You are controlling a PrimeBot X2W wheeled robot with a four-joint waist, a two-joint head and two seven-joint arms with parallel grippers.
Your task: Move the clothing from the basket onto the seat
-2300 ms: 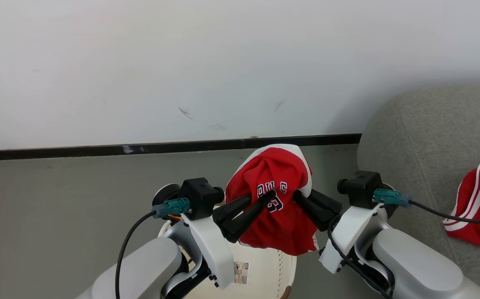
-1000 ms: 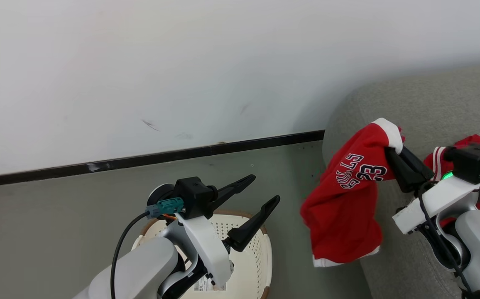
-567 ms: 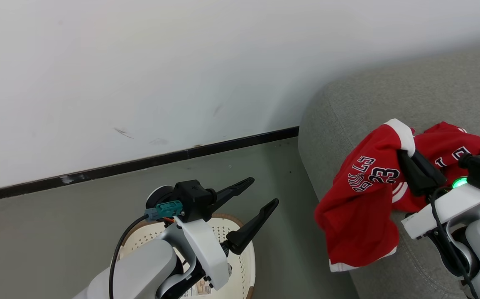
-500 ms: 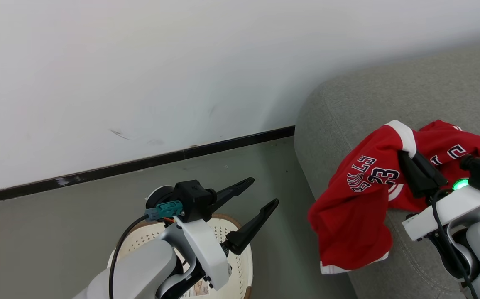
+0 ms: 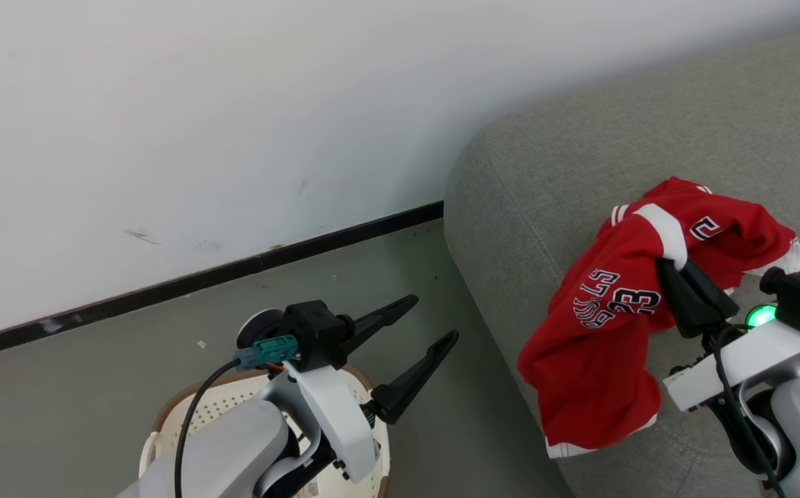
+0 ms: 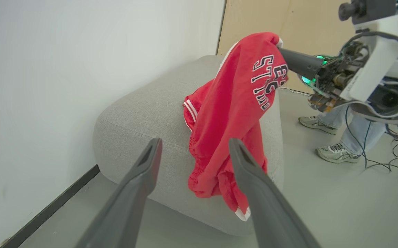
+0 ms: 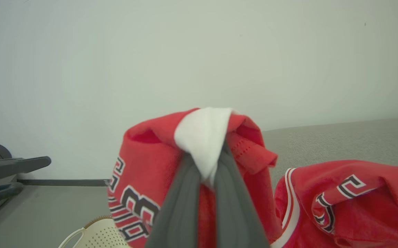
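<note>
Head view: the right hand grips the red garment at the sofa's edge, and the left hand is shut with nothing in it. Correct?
One thing is wrong: the left hand is open, its two fingers spread wide apart, as the left wrist view shows plainly. It does hold nothing. The rest stands: the right hand is shut on the red garment at the edge of the sofa.

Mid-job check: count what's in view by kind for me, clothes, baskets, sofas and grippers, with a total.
Red garments: 2, the held garment and the lying garment
Basket: 1
Sofa: 1
Grippers: 2, left gripper open, right gripper shut on the held garment
Total: 6
</note>
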